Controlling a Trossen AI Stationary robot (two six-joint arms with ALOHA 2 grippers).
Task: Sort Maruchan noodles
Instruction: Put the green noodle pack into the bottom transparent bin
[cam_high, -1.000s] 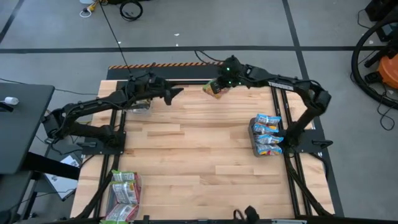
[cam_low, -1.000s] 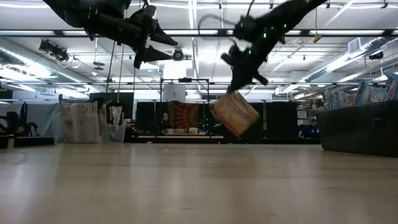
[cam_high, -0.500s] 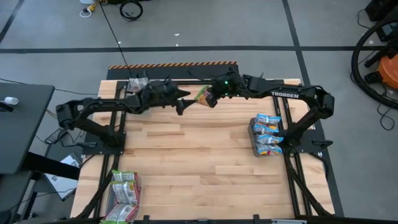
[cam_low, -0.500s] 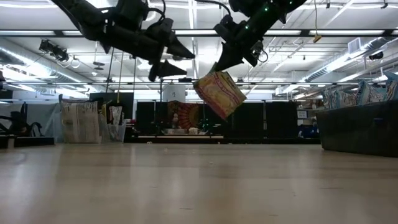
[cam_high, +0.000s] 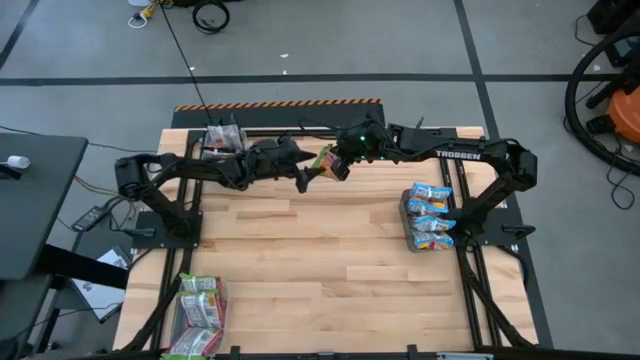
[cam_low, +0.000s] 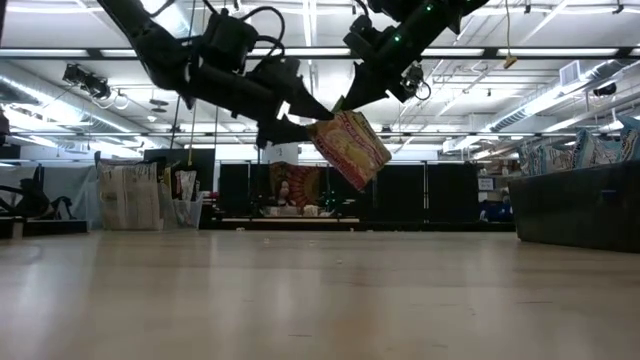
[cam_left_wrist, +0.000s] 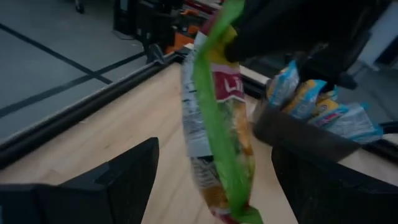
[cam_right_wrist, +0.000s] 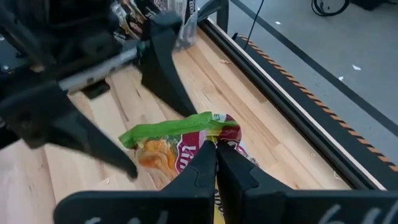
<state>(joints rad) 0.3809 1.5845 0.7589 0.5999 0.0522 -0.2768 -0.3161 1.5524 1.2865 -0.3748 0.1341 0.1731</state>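
Note:
A Maruchan noodle packet (cam_high: 324, 160) with a green edge and a yellow and red face hangs in the air over the table's far middle, with my right gripper (cam_high: 341, 164) shut on it. My left gripper (cam_high: 306, 176) stands open just to its left. In the left wrist view the packet (cam_left_wrist: 217, 124) hangs edge-on between the two spread fingers (cam_left_wrist: 127, 180), with a gap on each side. The low view shows the packet (cam_low: 350, 148) well clear of the tabletop. My right gripper pinches the packet between its two shut fingers at the packet's upper end (cam_right_wrist: 219, 138), beside the red print. The fingers slant down at it from the table's right. The packet hangs tilted below them, its lower end (cam_low: 362, 178) free and lifted clear of the table.
A dark bin (cam_high: 428, 216) with blue-white packets stands at the right edge. Another bin (cam_high: 198, 312) with green-white packets sits at the near left corner. A third bin (cam_high: 222, 140) with dark packets is at the far left. The bare wooden tabletop (cam_high: 320, 260) lies between them.
My right gripper has carried the packet toward the table's left and slightly up, rolling so the packet has turned. My left gripper has gone right and down toward the packet, and its spread fingers now stand around it.

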